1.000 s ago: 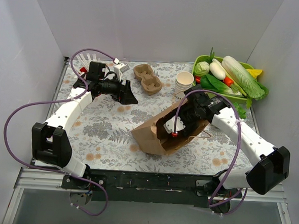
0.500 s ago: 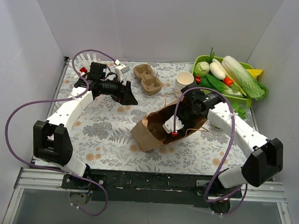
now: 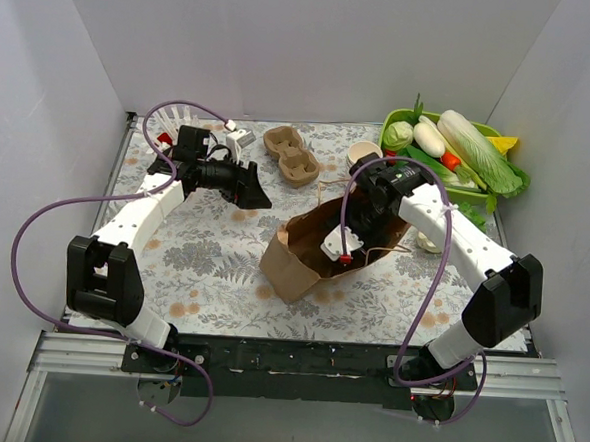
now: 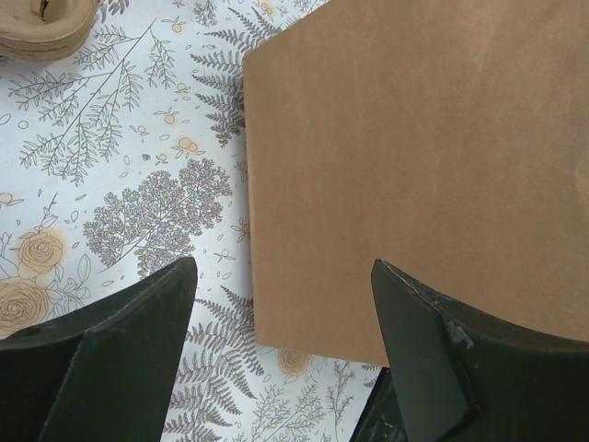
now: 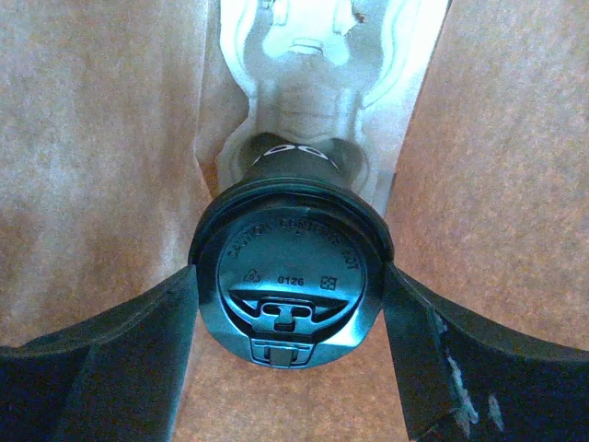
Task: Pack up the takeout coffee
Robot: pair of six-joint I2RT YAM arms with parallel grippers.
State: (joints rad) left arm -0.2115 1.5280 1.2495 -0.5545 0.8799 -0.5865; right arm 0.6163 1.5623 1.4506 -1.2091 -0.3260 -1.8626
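The takeout coffee (image 5: 290, 262) shows its round black lid in the right wrist view, deep inside the brown paper bag (image 3: 301, 259). My right gripper (image 5: 287, 274) is shut on it, one finger against each side of the lid. A pale moulded shape (image 5: 304, 55) lies beyond the cup in the bag. From above, the right arm (image 3: 421, 207) reaches into the bag's mouth and the cup is hidden. The tan two-cup carrier (image 3: 291, 154) sits at the back centre. My left gripper (image 3: 252, 191) hangs open over the cloth, and the bag's side (image 4: 414, 166) fills much of its wrist view.
A red cup of white straws (image 3: 164, 133) stands back left. A stack of paper cups (image 3: 363, 156) is beside the green basket of vegetables (image 3: 455, 149) at back right. White walls close in the flowered tablecloth (image 3: 198, 255).
My right arm has swung left and farther back, turning its gripper almost in place. The bag has shifted and its mouth has lifted. The left arm has barely moved.
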